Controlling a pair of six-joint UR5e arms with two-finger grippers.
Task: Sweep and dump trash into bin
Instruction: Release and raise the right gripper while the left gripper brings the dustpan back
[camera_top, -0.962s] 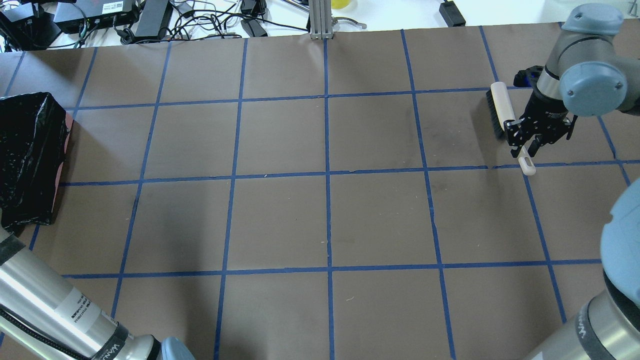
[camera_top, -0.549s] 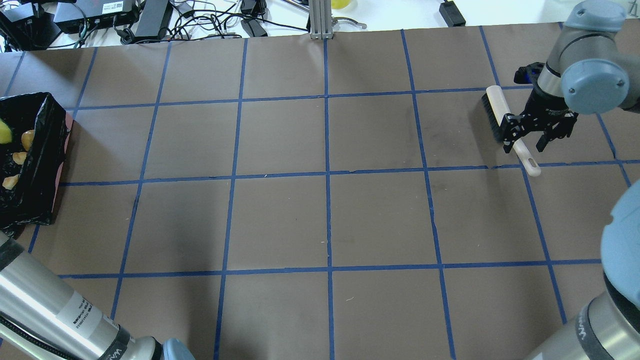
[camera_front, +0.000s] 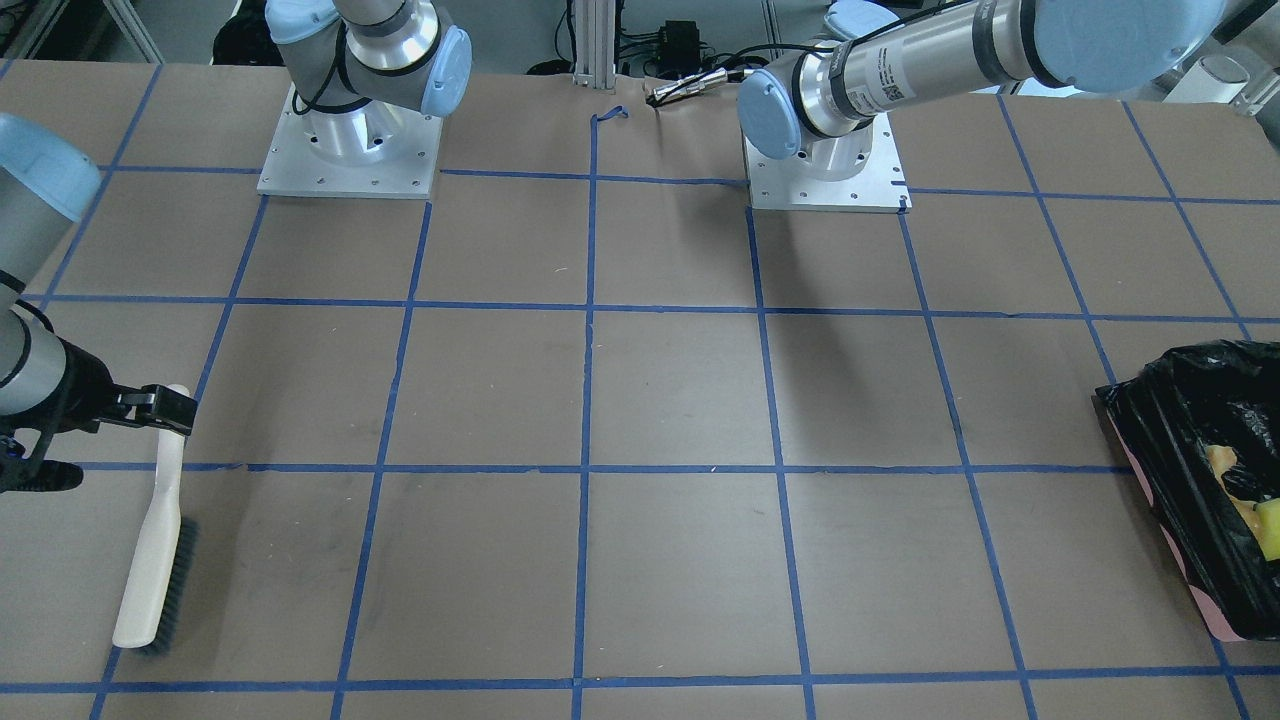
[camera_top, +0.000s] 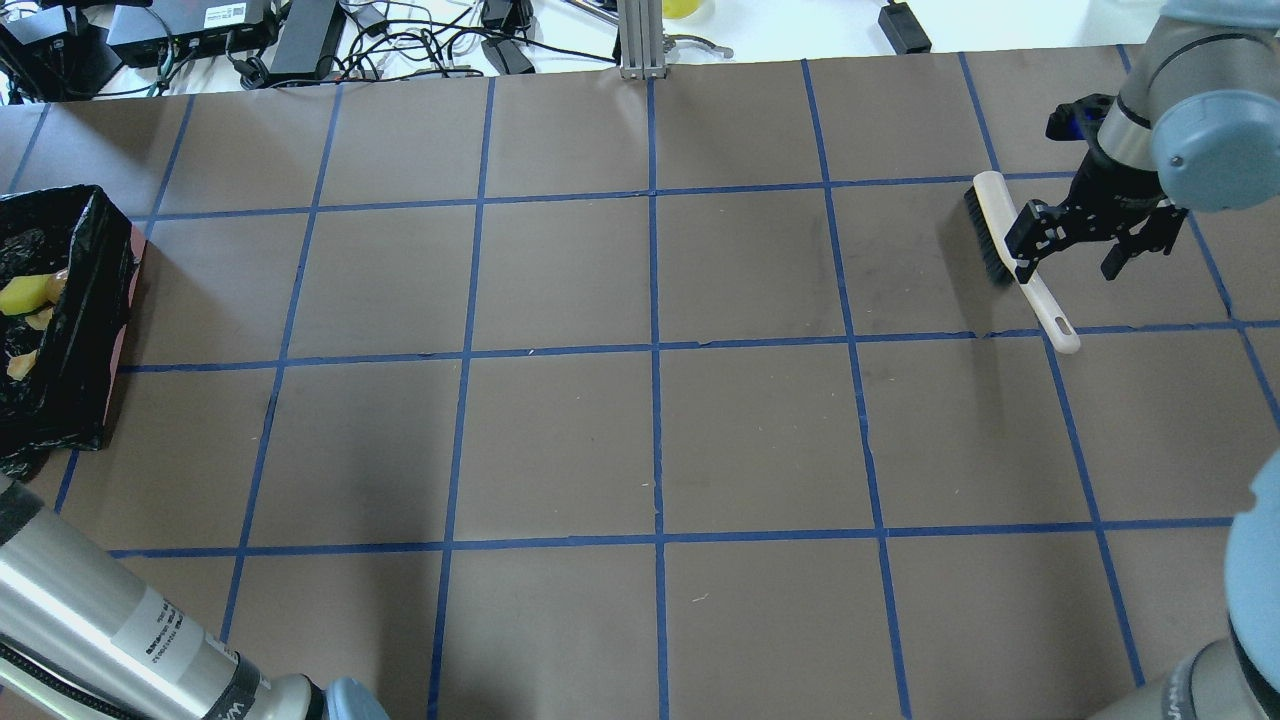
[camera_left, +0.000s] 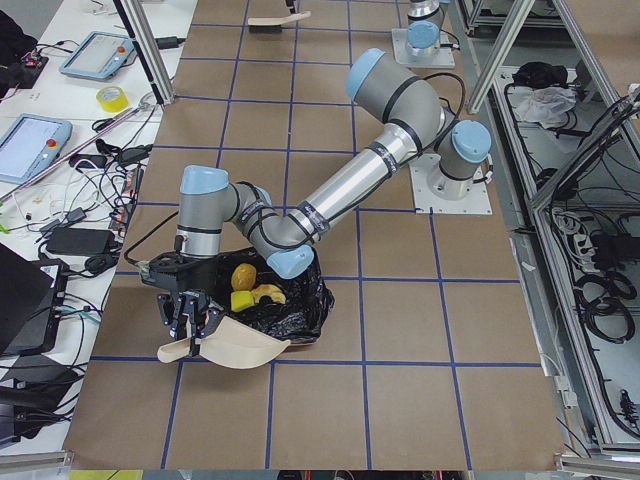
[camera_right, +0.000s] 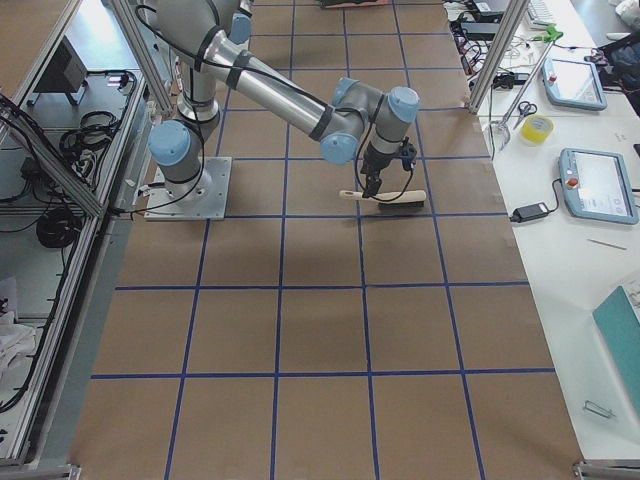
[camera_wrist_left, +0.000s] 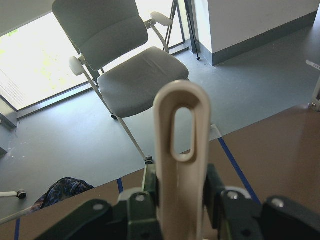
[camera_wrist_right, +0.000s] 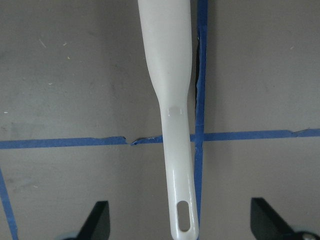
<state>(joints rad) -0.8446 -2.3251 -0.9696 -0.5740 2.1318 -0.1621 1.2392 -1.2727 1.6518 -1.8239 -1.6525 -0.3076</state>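
Across the whole workspace spreads the table (camera_top: 560, 440), brown paper ruled into squares by blue tape. At the end on my left sits the bin (camera_top: 95, 300), a box lined with crinkly black plastic, with pink showing low on its side. Just at the bin's outer end, seen from the exterior left camera, I hold the beige dustpan (camera_left: 240, 348) tilted. Whether it touches the rim I cannot tell. My left gripper (camera_wrist_left: 181, 192) is clamped on the dustpan's looped handle, with a finger (camera_wrist_left: 149, 186) pressed against each side of it. Well apart, at the opposite end of the table, the brush (camera_top: 1000, 225) lies on the paper. Its dark bristles run along one edge of its cream back, and its handle reaches to a crossing of tape lines. My right gripper (camera_top: 1077, 245) hangs above that handle with its jaws spread wide. In my right wrist view both fingertips (camera_wrist_right: 97, 222) stand clear of the handle, one on either side, touching nothing. The trash (camera_top: 20, 296) is all inside the bin, resting on the black liner. The golden potato-like lump (camera_left: 243, 275) lies toward the far side and the tan croissant (camera_left: 268, 294) is just beside it. Smallest, the yellow sponge piece (camera_left: 242, 301) sits next to them both.
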